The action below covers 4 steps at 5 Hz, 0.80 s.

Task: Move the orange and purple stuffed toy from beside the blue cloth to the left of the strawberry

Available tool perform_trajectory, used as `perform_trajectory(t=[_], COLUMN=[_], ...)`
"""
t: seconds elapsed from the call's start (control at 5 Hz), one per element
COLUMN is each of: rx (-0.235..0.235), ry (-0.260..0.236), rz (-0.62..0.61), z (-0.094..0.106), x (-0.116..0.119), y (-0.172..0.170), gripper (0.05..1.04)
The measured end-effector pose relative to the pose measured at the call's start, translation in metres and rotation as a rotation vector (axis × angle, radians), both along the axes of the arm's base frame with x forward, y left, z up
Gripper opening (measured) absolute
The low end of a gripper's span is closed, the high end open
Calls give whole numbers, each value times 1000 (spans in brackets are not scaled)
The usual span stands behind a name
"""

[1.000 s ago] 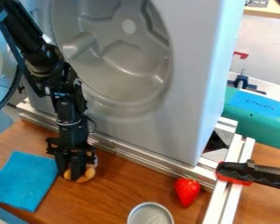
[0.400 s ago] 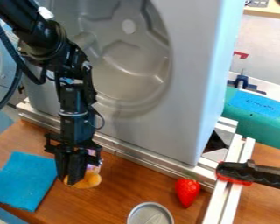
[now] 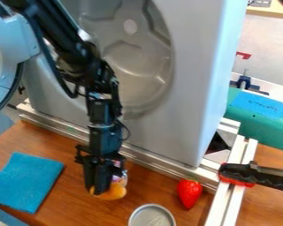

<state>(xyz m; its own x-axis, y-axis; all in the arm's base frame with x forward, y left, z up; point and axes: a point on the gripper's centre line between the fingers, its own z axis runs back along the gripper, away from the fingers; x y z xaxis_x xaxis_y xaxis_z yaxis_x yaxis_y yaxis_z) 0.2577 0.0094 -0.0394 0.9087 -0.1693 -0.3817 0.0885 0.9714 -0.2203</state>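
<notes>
Can see behind everything the tall grey panel [image 3: 162,132], placed upright just at the back of the metal rail [image 3: 162,165], probably for having a firm stop along its foot. Can see in front the wooden counter [image 3: 153,187], serving as a flat support for the small things. From the upper left, notice the black robot arm [image 3: 79,55], bent so as to bring the end effector [image 3: 97,190] down almost vertically, suitable for a grip from above. At the right, find the black and red clamp [image 3: 256,174], with its red part against the side rail [image 3: 232,203], presumably for keeping the frame fixed. At the left, see the blue cloth [image 3: 25,181], laid flat and rather apart from the end effector, maybe simply put aside. Near the bottom edge, observe the round silver can [image 3: 151,217], with its top facing up, so probably standing in a stable way. Close to the corner of the rails, notice the red strawberry [image 3: 189,193], resting directly on the wood, well apart from the end effector.

As for the end effector, appears to be clenched around the orange object [image 3: 114,192], with some orange surface visible on both sides of the tips. Can locate this object right at the tips, a little left of the middle of the picture, low over the counter or touching it; cannot tell which.
</notes>
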Motion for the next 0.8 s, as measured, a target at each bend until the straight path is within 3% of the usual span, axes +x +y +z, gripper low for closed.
perform_trajectory(t=[0.4, 0.6, 0.8], rx=[-75, -65, -55], ry=[22, 43, 18], rz=[-15, 19, 50], z=[-21, -21, -8], x=[21, 15, 5], y=[-12, -13, -14], gripper=[232, 270, 545])
